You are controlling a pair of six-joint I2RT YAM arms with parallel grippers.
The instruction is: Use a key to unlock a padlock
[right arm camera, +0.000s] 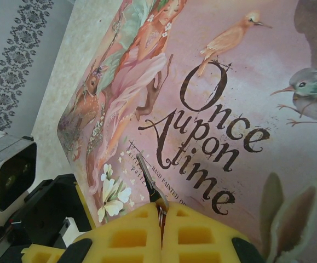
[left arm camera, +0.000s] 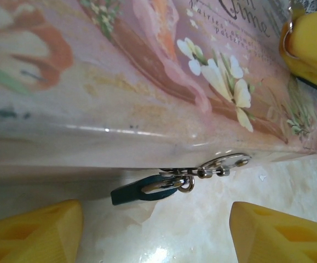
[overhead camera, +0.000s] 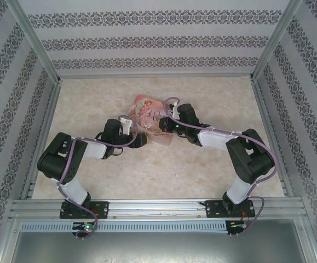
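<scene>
The padlock (left arm camera: 142, 189), with a small blue body and a silvery shackle, hangs from the metal latch (left arm camera: 226, 163) at the lower edge of the pink illustrated tin (left arm camera: 120, 98). My left gripper (left arm camera: 155, 222) is open, its yellow fingers spread either side just below the padlock, not touching it. My right gripper (right arm camera: 162, 211) is shut on the key (right arm camera: 147, 178), whose thin pale blade sticks out over the tin's lid (right arm camera: 229, 82). One right finger (left arm camera: 311, 44) shows at the top right of the left wrist view. From above, both grippers (overhead camera: 142, 139) (overhead camera: 161, 125) meet at the tin (overhead camera: 147, 112).
The tin lies on a beige marbled table (overhead camera: 202, 164) inside a walled cell with patterned panels (overhead camera: 147, 41). The left arm's wrist camera (right arm camera: 5, 167) sits close to the tin's left edge. Open table lies in front of the tin and on both sides.
</scene>
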